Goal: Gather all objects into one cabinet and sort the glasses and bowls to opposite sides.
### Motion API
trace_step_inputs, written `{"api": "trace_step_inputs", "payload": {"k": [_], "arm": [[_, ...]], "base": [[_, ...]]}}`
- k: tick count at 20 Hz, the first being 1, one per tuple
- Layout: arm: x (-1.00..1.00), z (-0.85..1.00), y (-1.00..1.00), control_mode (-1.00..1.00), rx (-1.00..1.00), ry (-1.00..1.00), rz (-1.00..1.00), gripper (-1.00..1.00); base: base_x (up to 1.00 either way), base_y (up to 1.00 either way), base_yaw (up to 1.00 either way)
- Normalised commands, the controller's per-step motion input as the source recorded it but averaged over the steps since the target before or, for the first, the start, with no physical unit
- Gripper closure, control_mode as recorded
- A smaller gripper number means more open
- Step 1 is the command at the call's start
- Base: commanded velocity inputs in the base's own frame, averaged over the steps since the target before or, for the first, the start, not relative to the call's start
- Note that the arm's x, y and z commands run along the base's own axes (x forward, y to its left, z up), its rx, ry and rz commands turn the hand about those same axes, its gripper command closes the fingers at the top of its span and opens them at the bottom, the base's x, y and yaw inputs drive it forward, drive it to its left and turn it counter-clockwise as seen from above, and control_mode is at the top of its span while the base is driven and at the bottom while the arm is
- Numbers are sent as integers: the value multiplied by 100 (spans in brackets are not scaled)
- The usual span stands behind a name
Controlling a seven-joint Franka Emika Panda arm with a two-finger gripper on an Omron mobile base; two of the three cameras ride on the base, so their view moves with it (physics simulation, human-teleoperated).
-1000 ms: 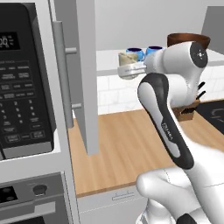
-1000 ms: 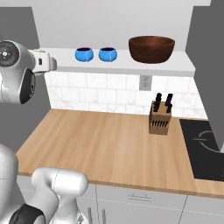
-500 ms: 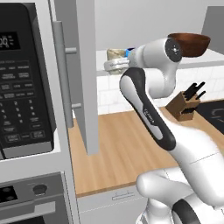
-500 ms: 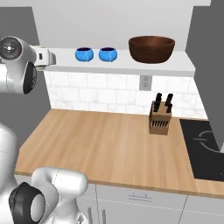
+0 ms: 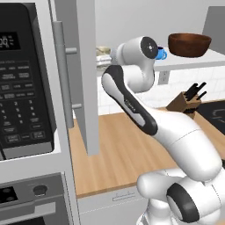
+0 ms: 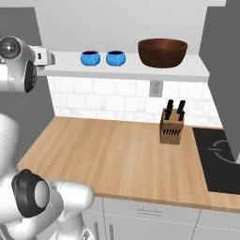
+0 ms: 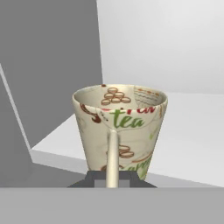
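The fingers (image 7: 112, 178) are clamped on the tumbler (image 7: 119, 131) handle, just in front of the cabinet shelf (image 7: 183, 144) at its left end. Releasing early may tip it off the near edge.

Glossy white rounded arm (image 5: 176, 136), dark joint bands, grey disc caps

A cream tumbler (image 7: 119, 131) printed with "tea" stands upright, apparently just in front of the white shelf. Two blue cups (image 6: 90, 58) sit beside the brown bowl (image 6: 162, 52).
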Motion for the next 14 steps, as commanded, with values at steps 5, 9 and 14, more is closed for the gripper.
{"api": "trace_step_inputs", "payload": {"k": [5, 9, 14], "arm": [[45, 0, 18, -100, 0, 0, 0, 100], [58, -1, 18, -100, 0, 0, 0, 100], [62, -4, 16, -100, 0, 0, 0, 100]], "base": [[0, 0, 0], [0, 0, 0], [0, 0, 0]]}}
